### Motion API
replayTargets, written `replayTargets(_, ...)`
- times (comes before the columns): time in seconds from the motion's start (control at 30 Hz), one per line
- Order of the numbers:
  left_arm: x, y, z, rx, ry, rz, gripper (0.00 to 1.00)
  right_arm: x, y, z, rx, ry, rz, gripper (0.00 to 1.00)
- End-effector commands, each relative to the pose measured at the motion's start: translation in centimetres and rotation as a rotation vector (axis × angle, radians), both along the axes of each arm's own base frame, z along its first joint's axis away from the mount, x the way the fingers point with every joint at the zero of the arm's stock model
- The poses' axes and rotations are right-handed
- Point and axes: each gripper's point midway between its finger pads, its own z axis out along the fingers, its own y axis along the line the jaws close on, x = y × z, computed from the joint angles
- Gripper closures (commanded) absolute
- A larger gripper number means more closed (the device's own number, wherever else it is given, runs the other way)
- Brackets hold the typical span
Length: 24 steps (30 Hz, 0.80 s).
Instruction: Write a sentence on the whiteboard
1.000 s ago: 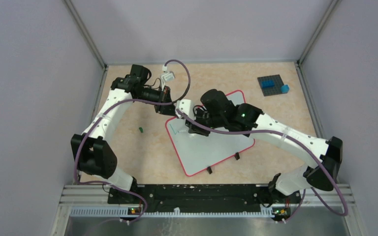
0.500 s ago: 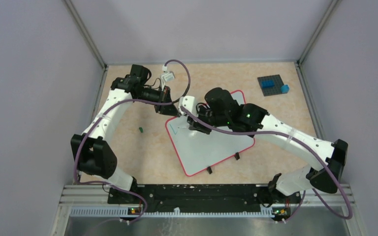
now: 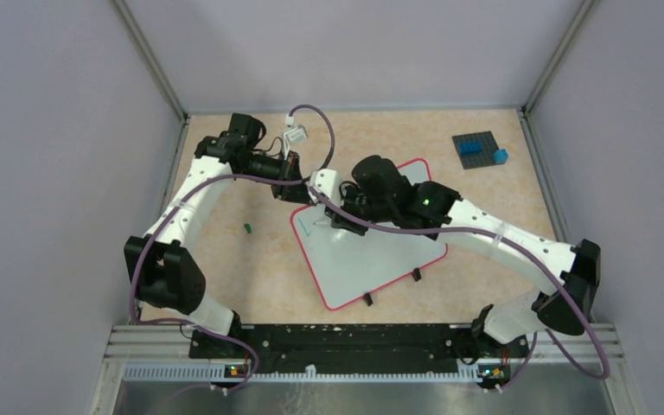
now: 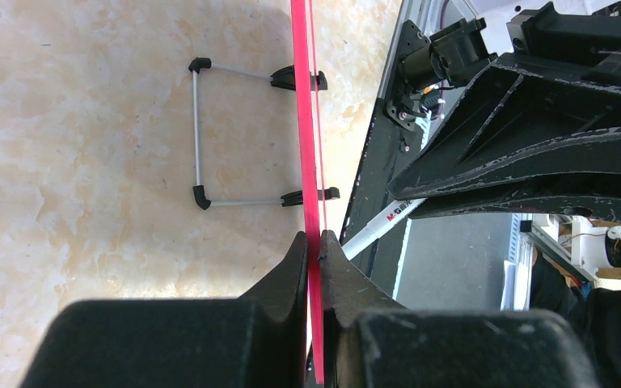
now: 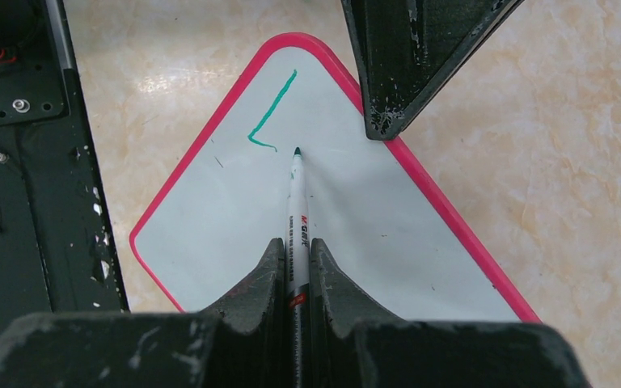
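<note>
The whiteboard point(image 3: 372, 255), white with a red-pink frame, lies tilted on the table. My left gripper point(image 4: 314, 238) is shut on its frame edge point(image 4: 306, 121) at the board's far left corner point(image 3: 304, 206). My right gripper point(image 5: 296, 246) is shut on a white marker point(image 5: 297, 210) with a green tip. The tip touches the board point(image 5: 234, 210) just right of a green L-shaped stroke point(image 5: 271, 117). In the top view my right gripper point(image 3: 343, 220) hangs over the board's upper left part.
A dark studded plate point(image 3: 475, 149) with blue bricks sits at the back right. A small green cap point(image 3: 247, 228) lies on the table left of the board. The board's wire stand and black clip feet point(image 4: 303, 81) show under it. Black rail along the near edge point(image 3: 337, 337).
My right gripper with the marker shifted slightly right and back left over the board's upper left part. The left gripper has stayed clamped on the frame.
</note>
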Motion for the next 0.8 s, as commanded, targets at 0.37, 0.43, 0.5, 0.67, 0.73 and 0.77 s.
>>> replayTargets(0.37,-0.8,-0.6,0.6,-0.018,-0.033,-0.033,1.0,0.5,0.6,0.3,0.02,-0.002,0.002,1.0)
replayTargets(0.43,-0.8,-0.7,0.6,-0.019,-0.036,-0.034,1.0,0.2,0.4,-0.1,0.012,0.005,0.006,1.0)
replayTargets(0.5,-0.8,-0.6,0.6,-0.017,-0.034,-0.033,1.0,0.0,0.1,-0.3,0.006,0.01,0.008,1.0)
replayTargets(0.67,-0.8,-0.6,0.5,-0.015,-0.034,-0.032,1.0,-0.3,-0.5,-0.6,-0.004,0.01,0.008,1.0)
replayTargets(0.73,-0.8,-0.6,0.6,-0.016,-0.035,-0.032,1.0,-0.3,-0.7,-0.6,-0.008,0.004,0.004,1.0)
replayTargets(0.77,-0.7,-0.6,0.5,-0.015,-0.035,-0.031,1.0,-0.2,-0.9,-0.5,-0.011,0.001,0.001,1.0)
